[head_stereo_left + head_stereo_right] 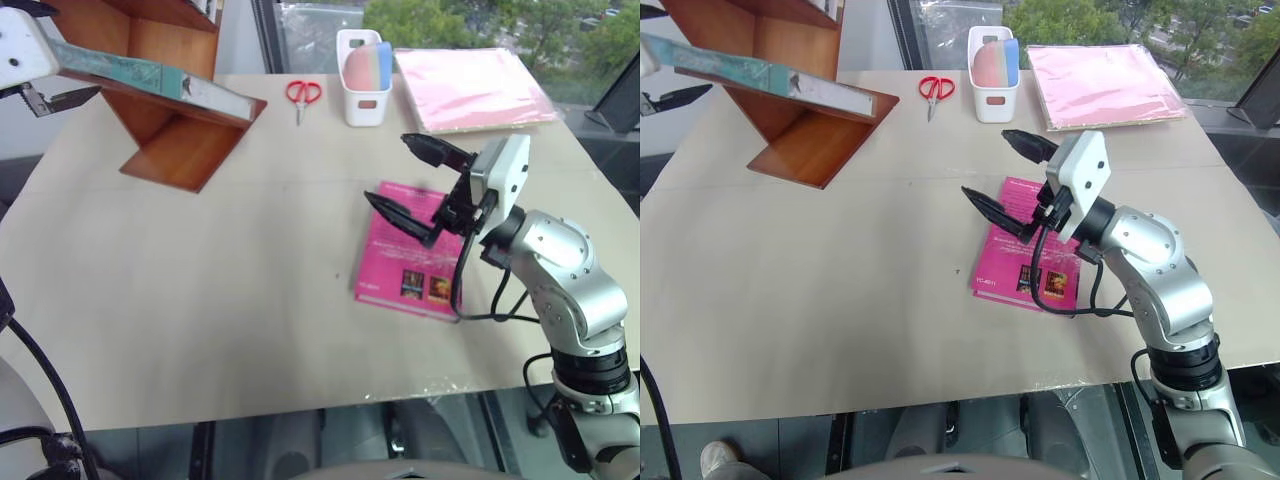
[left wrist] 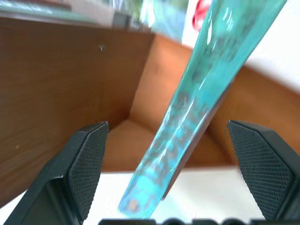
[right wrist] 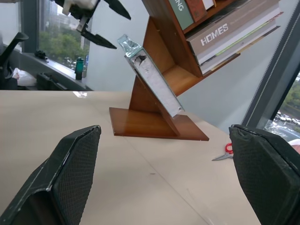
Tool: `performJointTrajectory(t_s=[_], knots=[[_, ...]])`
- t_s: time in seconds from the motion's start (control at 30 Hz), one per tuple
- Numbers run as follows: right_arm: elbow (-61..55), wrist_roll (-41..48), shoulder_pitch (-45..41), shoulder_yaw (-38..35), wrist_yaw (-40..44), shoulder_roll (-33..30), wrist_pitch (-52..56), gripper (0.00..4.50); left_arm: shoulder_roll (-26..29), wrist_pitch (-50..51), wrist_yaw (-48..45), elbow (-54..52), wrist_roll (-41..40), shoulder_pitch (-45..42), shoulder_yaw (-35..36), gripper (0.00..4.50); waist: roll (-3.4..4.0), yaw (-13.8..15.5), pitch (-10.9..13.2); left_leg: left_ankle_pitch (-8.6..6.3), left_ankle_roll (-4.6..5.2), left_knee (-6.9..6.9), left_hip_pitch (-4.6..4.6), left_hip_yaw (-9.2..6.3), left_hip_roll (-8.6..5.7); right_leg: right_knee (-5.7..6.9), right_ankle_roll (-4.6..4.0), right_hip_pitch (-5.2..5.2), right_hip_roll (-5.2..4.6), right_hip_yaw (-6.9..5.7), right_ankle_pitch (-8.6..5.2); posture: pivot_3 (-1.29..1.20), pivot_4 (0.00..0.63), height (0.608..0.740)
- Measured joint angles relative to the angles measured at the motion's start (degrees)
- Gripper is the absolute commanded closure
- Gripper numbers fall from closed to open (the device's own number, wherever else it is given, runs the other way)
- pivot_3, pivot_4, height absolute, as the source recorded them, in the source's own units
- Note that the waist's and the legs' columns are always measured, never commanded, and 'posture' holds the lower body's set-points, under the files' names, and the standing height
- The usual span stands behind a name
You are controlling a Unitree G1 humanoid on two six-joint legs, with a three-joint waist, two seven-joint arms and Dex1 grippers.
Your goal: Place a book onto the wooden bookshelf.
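The teal book point(image 1: 150, 72) lies along a slanted board of the reddish-brown wooden bookshelf point(image 1: 175, 150) at the table's far left. Its pale page edge point(image 3: 150, 77) faces out and its upper end sticks past the shelf. My left gripper point(image 3: 122, 32) is open at that upper end. Its fingers point(image 2: 89, 159) stand wide on either side of the book without touching it. My right gripper point(image 1: 388, 168) is open and empty, hovering above the table's middle right over a magenta book point(image 1: 410, 260).
Red scissors point(image 1: 303, 95), a white holder point(image 1: 363, 95) and a pale pink folder point(image 1: 470, 85) lie along the table's far edge. Other books point(image 3: 234, 33) fill the shelf's upper slots. The beige table point(image 1: 200, 300) ends at a window behind.
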Motion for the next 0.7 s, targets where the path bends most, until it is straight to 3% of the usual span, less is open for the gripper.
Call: performJointTrajectory(t_s=[0.17, 0.2, 0.33, 0.47, 0.53, 0.7], knots=[[2.43, 0.29, -1.32, -0.07, 1.25, -0.89, 0.04, 0.0, -5.85, 2.15, -11.01, -12.2, -20.13, 14.07, 11.94, 2.13, 0.02, 0.02, -0.02, 0.01, 0.01, 0.23, 0.11, -0.05, 0.05, 0.31, -0.01, 0.1, 0.01, -0.04, 0.0, 0.0, 0.15, 0.74], [2.82, 0.32, -1.74, -0.1, 1.5, -1.22, 0.04, 0.0, -7.97, 5.51, -11.3, -18.67, -24.82, 19.27, 14.23, 2.75, 0.04, 0.0, -0.04, 0.01, 0.01, 0.25, 0.14, -0.05, 0.06, 0.33, -0.01, 0.1, 0.02, -0.03, 0.01, 0.0, 0.15, 0.74], [3.71, 0.4, -2.53, -0.47, 2.22, -2.2, 0.12, 0.0, -15.77, 17.41, -5.49, -39.71, -34.08, 32.55, 16.87, 4.48, 0.01, 0.0, -0.06, 0.02, 0.01, 0.43, 0.2, -0.08, 0.08, 0.62, -0.01, 0.11, 0.05, 0.03, 0.01, 0.0, 0.15, 0.74], [3.78, 0.51, -2.89, -1.49, 2.28, -3.31, 1.16, 0.0, -32.27, 21.6, 13.58, -60.3, -31.72, 45.23, 16.93, 4.48, 0.23, 0.24, -0.2, 0.02, 0.02, 0.5, 0.41, -0.1, -0.03, 0.7, 0.0, 0.33, -0.01, 0.06, 0.01, 0.0, 0.15, 0.74], [3.41, 0.53, -2.97, -1.53, 2.14, -3.39, 1.71, 0.0, -39.11, 23.95, 25.61, -61.53, -24.93, 47.82, 15.73, 4.48, 0.2, 0.22, -0.2, 0.02, 0.02, 0.7, 0.34, -0.27, 0.02, 0.76, 0.0, 0.33, 0.14, 0.0, 0.02, 0.0, 0.15, 0.74], [1.99, 0.56, -2.56, -1.86, 0.85, -3.76, 3.57, 0.0, -45.52, 25.89, 45.7, -56.95, -14.07, 43.97, 15.47, 4.48, 0.2, 0.15, -0.21, 0.02, 0.02, 0.77, 0.34, -0.36, 0.01, 0.77, 0.0, 0.39, 0.2, -0.01, 0.03, 0.0, 0.15, 0.74]])
